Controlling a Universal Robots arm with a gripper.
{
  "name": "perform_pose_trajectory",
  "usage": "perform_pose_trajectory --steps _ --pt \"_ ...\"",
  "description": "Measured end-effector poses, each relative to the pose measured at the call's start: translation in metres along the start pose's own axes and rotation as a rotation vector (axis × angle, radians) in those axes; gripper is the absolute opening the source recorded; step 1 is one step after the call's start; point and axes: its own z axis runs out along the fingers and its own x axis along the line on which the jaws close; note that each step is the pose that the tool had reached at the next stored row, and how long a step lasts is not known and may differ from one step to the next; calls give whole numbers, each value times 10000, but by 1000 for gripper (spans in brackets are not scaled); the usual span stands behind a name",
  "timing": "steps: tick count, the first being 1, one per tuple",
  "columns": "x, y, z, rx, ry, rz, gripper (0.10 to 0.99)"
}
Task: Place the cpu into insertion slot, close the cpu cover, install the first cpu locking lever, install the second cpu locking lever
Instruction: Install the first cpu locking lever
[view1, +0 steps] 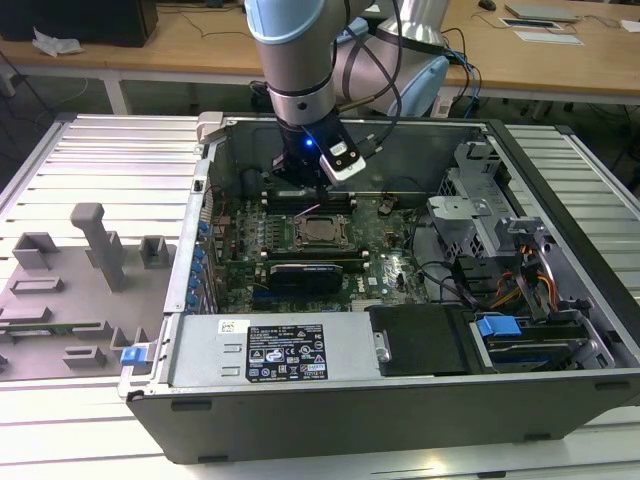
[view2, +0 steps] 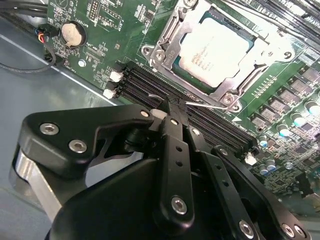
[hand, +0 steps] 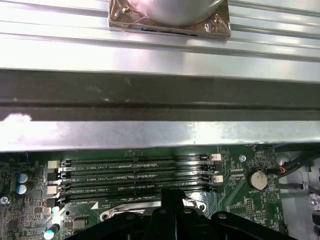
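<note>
cpu seated; case on slatted metal table.

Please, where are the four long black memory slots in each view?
Exterior view: the memory slots lie beside the cpu cover, under the claw.
Second wrist view: the memory slots run between the cpu cover and the claw.
First wrist view: the memory slots run between the grey case wall and the claw.
Shared landmark: the claw, close to the memory slots in all three.
</note>
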Motion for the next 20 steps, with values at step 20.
perform_pose_trajectory --steps 20 --pt "40 25 97 241 -362 483 106"
